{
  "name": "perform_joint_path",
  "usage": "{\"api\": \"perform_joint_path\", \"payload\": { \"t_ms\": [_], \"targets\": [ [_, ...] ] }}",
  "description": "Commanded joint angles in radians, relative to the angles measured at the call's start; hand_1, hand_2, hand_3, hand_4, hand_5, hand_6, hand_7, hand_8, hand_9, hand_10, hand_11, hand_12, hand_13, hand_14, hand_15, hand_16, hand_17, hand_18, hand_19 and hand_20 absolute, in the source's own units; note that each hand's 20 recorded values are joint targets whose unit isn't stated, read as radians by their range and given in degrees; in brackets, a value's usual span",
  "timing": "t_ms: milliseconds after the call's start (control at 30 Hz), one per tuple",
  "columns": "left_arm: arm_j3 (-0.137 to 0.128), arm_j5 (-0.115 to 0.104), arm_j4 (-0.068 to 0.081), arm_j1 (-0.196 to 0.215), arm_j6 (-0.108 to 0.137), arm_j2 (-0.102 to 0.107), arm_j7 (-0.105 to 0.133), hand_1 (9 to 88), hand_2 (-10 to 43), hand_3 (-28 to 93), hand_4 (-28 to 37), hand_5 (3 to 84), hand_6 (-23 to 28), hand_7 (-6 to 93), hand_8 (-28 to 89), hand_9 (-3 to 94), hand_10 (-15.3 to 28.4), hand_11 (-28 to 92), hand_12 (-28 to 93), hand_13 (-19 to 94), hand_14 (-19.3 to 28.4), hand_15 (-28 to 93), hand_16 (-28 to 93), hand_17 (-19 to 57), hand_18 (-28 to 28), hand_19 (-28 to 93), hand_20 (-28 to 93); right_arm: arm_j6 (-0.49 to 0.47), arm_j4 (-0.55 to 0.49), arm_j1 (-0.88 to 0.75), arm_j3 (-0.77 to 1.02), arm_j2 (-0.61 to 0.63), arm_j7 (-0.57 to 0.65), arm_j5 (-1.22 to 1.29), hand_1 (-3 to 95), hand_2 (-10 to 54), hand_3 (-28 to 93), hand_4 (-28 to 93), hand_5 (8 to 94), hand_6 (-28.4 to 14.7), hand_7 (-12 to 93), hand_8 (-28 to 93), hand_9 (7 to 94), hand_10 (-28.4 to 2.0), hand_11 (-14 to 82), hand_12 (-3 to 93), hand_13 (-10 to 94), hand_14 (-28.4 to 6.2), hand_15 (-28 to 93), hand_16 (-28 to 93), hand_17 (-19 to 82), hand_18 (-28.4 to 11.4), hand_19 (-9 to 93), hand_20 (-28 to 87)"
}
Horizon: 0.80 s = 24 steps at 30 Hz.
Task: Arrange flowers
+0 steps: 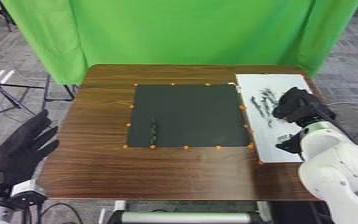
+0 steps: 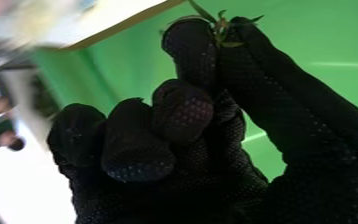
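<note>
Right hand point(image 1: 304, 106) is over the right part of the table, above the white board, and it's got a grip on something: the wrist view has the thumb and a fingertip of the hand point(image 2: 189, 145) pinching a little leafy green sprig point(image 2: 221, 31), other fingers curled in. Biggest thing around is the green backdrop point(image 1: 198, 32) behind the table, then the brown wooden table point(image 1: 91, 170) itself. Dark mat point(image 1: 189, 112) sits around the middle, with the narrower white board point(image 1: 278, 150) just to its right. Left hand point(image 1: 17, 155) hangs off the table's left side, open and pretty relaxed. One thin dark stem point(image 1: 154, 134) lies lengthwise on the mat's lower left, and more thin sprigs point(image 1: 257, 107) lie on the board. Tiny orange markers point(image 1: 186, 147) run along the mat's edges.
</note>
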Motion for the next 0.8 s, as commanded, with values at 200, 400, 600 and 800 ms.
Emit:
{"api": "perform_joint_path", "payload": {
  "t_ms": [200, 400, 600, 800],
  "targets": [
    [-0.003, 0.004, -0.006, -0.001, -0.009, 0.004, -0.016, 22.4, -6.6, 70, -28.3, 23.2, 0.9, 17.1, -8, 17.5, 8.3, 10, 20, 13, 11.2, 15, 8, -11.0, 17.7, 32, 10, -0.157, 0.14, 0.208, -0.307, -0.245, -0.065, -0.177, 38.6, -9.5, 85, -11, 77.9, 1.5, 52, 18, 83.0, -10.7, 62.2, 46.8, 76, -10.3, 85, 39, 39, -22.6, 93, 67],
    [0.0, 0.001, -0.006, 0.004, -0.005, 0.012, -0.016, 22.4, -6.6, 70, -28.3, 23.2, 0.9, 17.2, -8, 17.5, 8.3, 10, 20, 13, 11.1, 15, 8, -11.0, 17.7, 32, 10, -0.225, 0.206, 0.228, -0.388, -0.316, -0.067, -0.254, 38.1, -9.5, 85, -11, 79.3, 2.0, 51, 19, 83.8, -10.4, 62.6, 46.8, 77, -10.1, 85, 39, 41, -23.1, 93, 68],
    [0.008, -0.002, -0.002, 0.002, -0.003, 0.018, -0.015, 22.5, -6.5, 70, -28.3, 23.2, 0.9, 17.3, -9, 17.5, 8.3, 10, 20, 13, 11.2, 15, 8, -11.1, 17.8, 32, 10, -0.296, 0.244, 0.254, -0.46, -0.348, -0.074, -0.317, 37.9, -9.5, 85, -12, 79.4, 2.1, 50, 20, 83.9, -10.5, 62.6, 47.0, 77, -10.1, 85, 39, 41, -23.3, 93, 69],
    [0.012, -0.007, 0.0, 0.001, 0.001, 0.028, -0.014, 22.6, -6.5, 70, -28.3, 23.2, 0.9, 17.3, -9, 17.5, 8.3, 10, 20, 13, 11.2, 16, 8, -11.1, 17.8, 33, 10, -0.316, 0.289, 0.262, -0.481, -0.402, -0.058, -0.35, 37.9, -9.2, 84, -12, 80.0, 2.3, 50, 20, 84.4, -10.3, 62.3, 46.8, 78, -9.9, 85, 39, 41, -23.3, 93, 69]
  ]
}}
